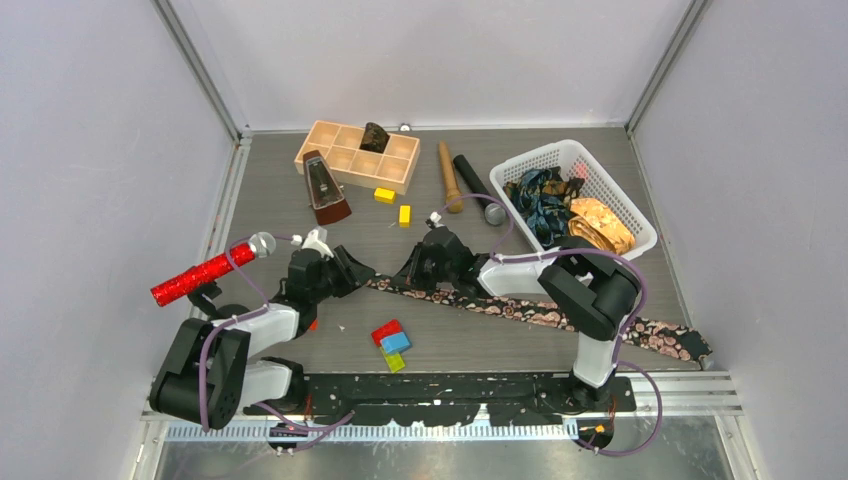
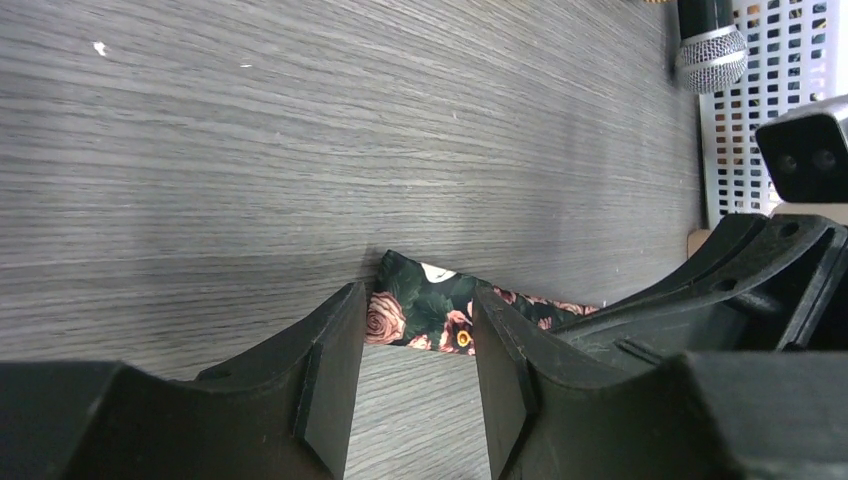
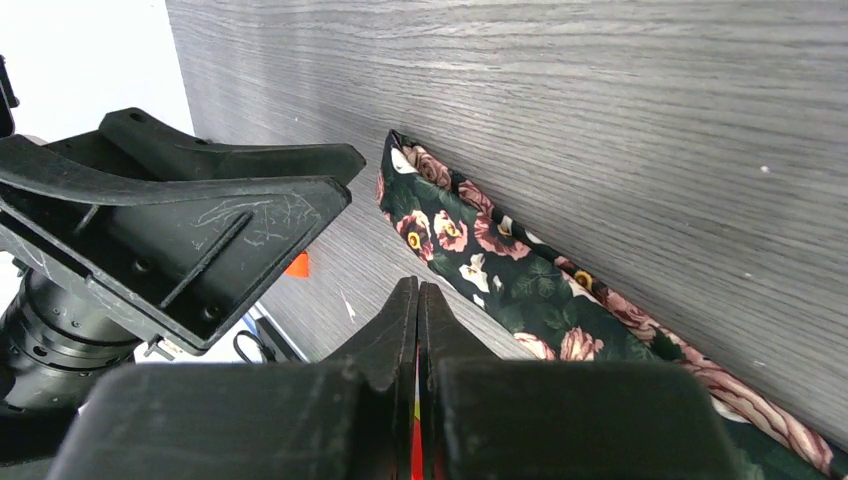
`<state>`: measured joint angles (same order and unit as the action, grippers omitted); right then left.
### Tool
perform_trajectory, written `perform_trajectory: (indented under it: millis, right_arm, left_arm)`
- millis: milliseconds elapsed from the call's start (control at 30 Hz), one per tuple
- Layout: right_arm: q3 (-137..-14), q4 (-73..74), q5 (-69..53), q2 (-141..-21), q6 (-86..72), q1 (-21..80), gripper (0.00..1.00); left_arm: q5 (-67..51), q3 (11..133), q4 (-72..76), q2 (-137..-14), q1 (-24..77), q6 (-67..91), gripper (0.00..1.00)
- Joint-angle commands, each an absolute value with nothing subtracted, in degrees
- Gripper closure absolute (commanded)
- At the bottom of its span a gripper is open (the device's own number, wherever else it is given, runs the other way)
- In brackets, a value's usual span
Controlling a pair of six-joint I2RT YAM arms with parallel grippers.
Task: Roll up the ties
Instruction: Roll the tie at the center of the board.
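Note:
A black tie [image 1: 520, 308] with pink roses lies flat across the table, from the middle to the right front. My left gripper [image 1: 358, 275] is open at the tie's narrow left end. In the left wrist view the tie end [image 2: 440, 312] lies just past the spread fingertips of the gripper [image 2: 419, 298]. My right gripper [image 1: 412, 273] is shut and empty, its tips [image 3: 417, 288] beside the tie [image 3: 480, 262] near that same end. A blue-teal tie [image 1: 540, 198] and a golden-orange tie [image 1: 603, 224] lie in the basket. A dark brown rolled tie [image 1: 375, 137] sits in the wooden box.
A white basket [image 1: 535, 155] stands at the back right and a wooden compartment box [image 1: 340, 160] at the back. Also here are a metronome [image 1: 325, 190], a red glittery microphone [image 1: 200, 276], a black microphone [image 1: 478, 188], a wooden peg [image 1: 449, 177], yellow blocks [image 1: 385, 195] and coloured blocks [image 1: 390, 340].

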<state>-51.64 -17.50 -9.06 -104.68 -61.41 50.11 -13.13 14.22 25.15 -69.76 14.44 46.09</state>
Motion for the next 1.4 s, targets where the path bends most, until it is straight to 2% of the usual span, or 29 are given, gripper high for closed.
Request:
perform_trajectory:
  millis: [0, 400, 633, 800, 1200, 1367]
  right_arm:
    - [-54.2, -17.9, -8.3, -105.9, -61.1, 50.2, 1.0]
    - [-54.8, -14.7, -6.9, -109.1, -61.5, 49.3, 1.0]
    - [-54.8, -11.2, -5.4, -108.7, -61.4, 49.3, 1.0]
    - [-55.5, -7.8, -4.0, -108.5, -60.7, 49.3, 1.0]
    - [-55.1, -7.7, -4.6, -109.2, -61.0, 49.3, 1.0]
    - [-55.0, -7.6, -4.5, -109.1, -61.0, 49.3, 1.0]
  left_arm:
    - [-16.3, 14.4, 30.9, -70.4, 14.1, 45.7, 0.55]
    - [-14.4, 13.9, 27.1, -68.2, 14.1, 44.6, 0.54]
    - [-17.1, 14.7, 25.3, -69.8, 14.1, 43.3, 0.39]
    - [-18.3, 14.4, 26.4, -71.8, 14.1, 43.2, 0.37]
    - [-22.7, 14.4, 31.1, -75.9, 14.1, 43.9, 0.38]
    - [-23.1, 14.5, 31.2, -75.8, 14.1, 44.0, 0.49]
